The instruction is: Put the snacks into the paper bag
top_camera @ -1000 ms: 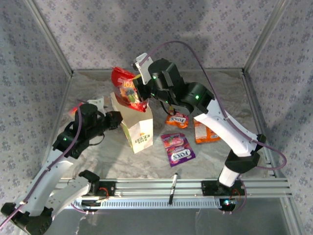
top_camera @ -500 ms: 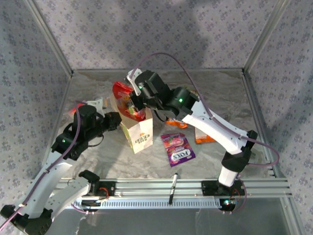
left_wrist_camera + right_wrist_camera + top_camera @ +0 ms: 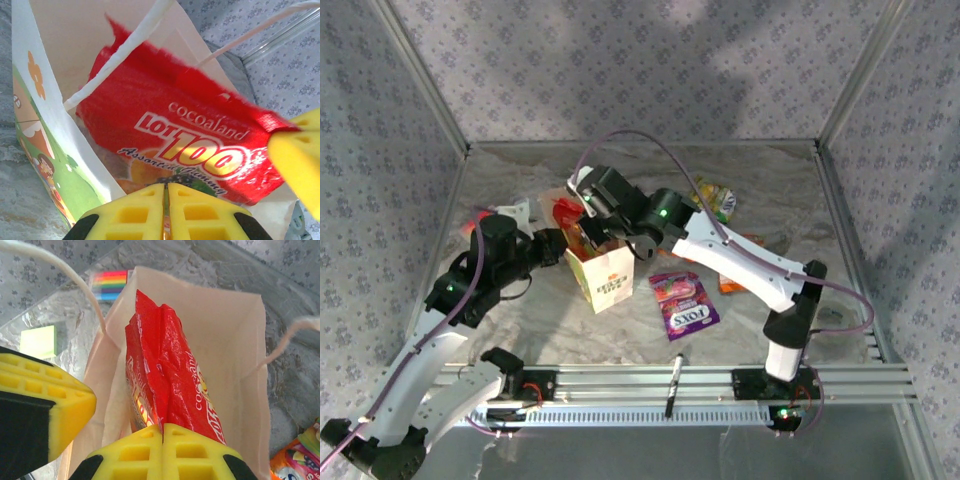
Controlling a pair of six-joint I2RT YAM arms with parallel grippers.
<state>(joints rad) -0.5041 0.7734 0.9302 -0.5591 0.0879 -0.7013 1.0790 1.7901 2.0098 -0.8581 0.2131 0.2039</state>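
Right pincer (image 3: 162,450) is over the cream-white paper gift bag (image 3: 607,280), jaws clamped tight on the glossy red candy packet (image 3: 167,365). The packet's lower end hangs down inside the bag's mouth. Over on the left, the left pincer (image 3: 166,212) is pinched narrow at the bag's rim, but it isn't gripping the paper. So this is the drop-in step. Next call: release the packet so it falls in, lift clear of the white loop handles (image 3: 125,45), then go for the purple "FOXS" packet (image 3: 685,305) on the table (image 3: 620,335), just right of the bag.
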